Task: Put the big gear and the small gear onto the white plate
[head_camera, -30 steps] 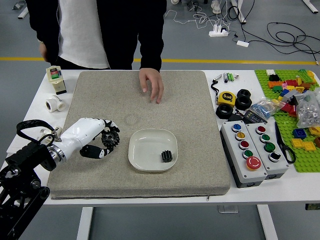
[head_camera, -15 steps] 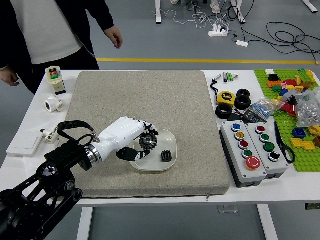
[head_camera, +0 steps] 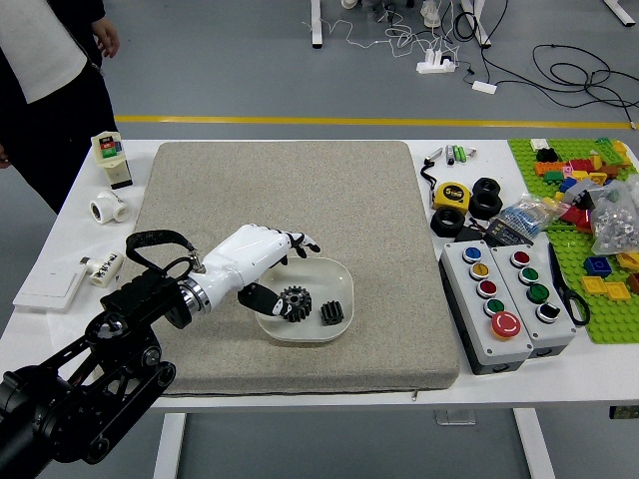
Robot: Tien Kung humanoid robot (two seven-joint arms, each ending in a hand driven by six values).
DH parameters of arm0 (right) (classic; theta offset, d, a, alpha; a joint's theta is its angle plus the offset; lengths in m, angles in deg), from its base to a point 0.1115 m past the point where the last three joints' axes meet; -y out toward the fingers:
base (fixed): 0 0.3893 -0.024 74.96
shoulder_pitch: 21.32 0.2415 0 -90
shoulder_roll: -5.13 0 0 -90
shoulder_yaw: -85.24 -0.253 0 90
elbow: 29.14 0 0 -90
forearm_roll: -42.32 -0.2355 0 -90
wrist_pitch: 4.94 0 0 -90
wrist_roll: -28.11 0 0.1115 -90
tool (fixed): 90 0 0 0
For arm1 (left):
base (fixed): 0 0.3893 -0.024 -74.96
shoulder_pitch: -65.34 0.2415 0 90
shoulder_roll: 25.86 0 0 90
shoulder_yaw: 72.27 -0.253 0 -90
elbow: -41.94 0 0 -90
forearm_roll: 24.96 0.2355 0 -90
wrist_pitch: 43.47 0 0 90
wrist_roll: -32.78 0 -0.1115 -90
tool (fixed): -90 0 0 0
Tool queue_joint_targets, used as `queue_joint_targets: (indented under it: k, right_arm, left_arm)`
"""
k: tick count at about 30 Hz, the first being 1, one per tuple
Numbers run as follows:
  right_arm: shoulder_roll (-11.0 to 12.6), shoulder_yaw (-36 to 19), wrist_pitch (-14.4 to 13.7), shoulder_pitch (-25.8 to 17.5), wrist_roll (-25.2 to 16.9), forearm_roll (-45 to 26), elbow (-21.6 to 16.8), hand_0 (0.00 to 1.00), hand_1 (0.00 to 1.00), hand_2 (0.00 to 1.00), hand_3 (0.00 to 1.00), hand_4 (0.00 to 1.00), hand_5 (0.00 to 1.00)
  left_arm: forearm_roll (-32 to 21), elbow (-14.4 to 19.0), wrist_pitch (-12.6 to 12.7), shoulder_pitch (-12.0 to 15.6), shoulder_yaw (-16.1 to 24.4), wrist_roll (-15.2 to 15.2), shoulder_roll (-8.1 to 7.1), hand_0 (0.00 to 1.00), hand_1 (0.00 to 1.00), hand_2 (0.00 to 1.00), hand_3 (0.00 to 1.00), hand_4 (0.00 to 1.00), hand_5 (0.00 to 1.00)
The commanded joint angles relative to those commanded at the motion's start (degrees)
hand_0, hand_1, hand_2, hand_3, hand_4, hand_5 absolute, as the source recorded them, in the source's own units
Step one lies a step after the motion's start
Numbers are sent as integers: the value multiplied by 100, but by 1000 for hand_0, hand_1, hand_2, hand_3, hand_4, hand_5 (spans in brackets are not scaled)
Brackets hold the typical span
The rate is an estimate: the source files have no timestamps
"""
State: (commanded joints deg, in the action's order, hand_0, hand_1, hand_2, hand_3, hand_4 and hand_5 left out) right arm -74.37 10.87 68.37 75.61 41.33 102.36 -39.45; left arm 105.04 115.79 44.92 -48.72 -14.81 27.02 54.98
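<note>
My left hand [head_camera: 284, 271] reaches in over the left part of the white plate [head_camera: 337, 279], its fingers spread and holding nothing. Just beside its thumb, the big black gear [head_camera: 297, 303] lies on the plate. To the right of that gear the small black gear [head_camera: 331, 313] rests on the same plate, a narrow gap between them. The hand partly covers the plate's left rim. My right hand is out of view.
A grey mat [head_camera: 399, 220] lies under the plate. Button boxes [head_camera: 504, 299], a tape measure [head_camera: 452, 196] and green boards with bricks [head_camera: 609, 309] are at the right. White fittings [head_camera: 108, 207] stand left. A person stands at the far left, hands off the table.
The left hand moved right over the plate with the big gear, then opened; the gear now lies on the plate. The person drew a hand off the mat and moved left.
</note>
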Motion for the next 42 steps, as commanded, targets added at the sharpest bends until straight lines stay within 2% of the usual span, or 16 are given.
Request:
queue_joint_targets:
  k: [3,9,10,14,15,19,20,24,26,27,32,33,38,39,42]
  right_arm:
    - [-3,-8,-2,-12,1,6,0,606,611,701,568,767,719]
    - [-13,-26,-2,-44,10,46,0,606,611,700,567,767,718]
    - [-16,-30,-3,-51,11,52,0,606,611,700,567,767,718]
    - [-20,-39,-1,-70,14,70,0,606,611,700,567,767,718]
    - [-24,-42,0,-78,15,72,0,606,611,701,567,766,715]
    - [-29,-58,3,-92,14,81,0,606,611,701,567,766,715]
    - [-31,-63,3,-95,14,83,0,607,612,701,567,766,714]
    - [-32,-75,8,-96,17,100,0,607,612,701,567,766,714]
    - [-30,-81,10,-92,15,103,0,607,612,701,567,766,714]
    - [-30,-82,10,-91,15,103,0,607,612,700,568,766,714]
    - [-30,-68,4,-84,7,70,0,607,612,700,568,766,714]
    - [-30,-64,4,-84,7,67,0,606,611,700,567,767,714]
    - [-30,-65,8,-80,11,81,0,606,611,700,567,767,714]
    - [-30,-66,8,-79,13,83,0,606,611,700,567,767,714]
    - [-31,-71,8,-74,15,90,0,606,611,700,567,767,714]
  left_arm:
    - [0,51,47,48,118,4,5,354,549,723,794,998,202]
    - [0,213,277,199,627,33,61,355,550,726,794,998,211]
    - [0,235,365,236,749,42,72,355,550,726,794,998,211]
    - [0,192,976,415,1261,77,137,355,550,726,794,998,211]
    - [0,152,1174,505,1460,80,166,321,459,573,599,840,215]
    - [0,133,1473,703,1876,68,233,321,459,573,599,840,215]
    - [0,140,1454,757,2031,58,261,336,463,562,584,810,226]
    - [-491,144,1257,817,2282,60,307,336,463,562,584,810,226]
    - [-974,157,1124,867,2439,133,328,336,463,562,584,810,226]
    - [-1209,160,1101,878,2459,147,331,504,561,638,588,760,330]
    - [-2401,179,921,1064,2428,410,422,504,561,638,588,760,330]
    - [-2625,173,899,1097,2410,441,437,629,660,756,673,798,554]
    - [-3854,124,753,1236,2398,500,474,629,660,756,673,798,554]
    - [-4077,116,730,1249,2398,492,472,764,784,854,814,830,726]
    - [-4822,77,644,1295,2412,454,463,764,784,854,814,830,726]
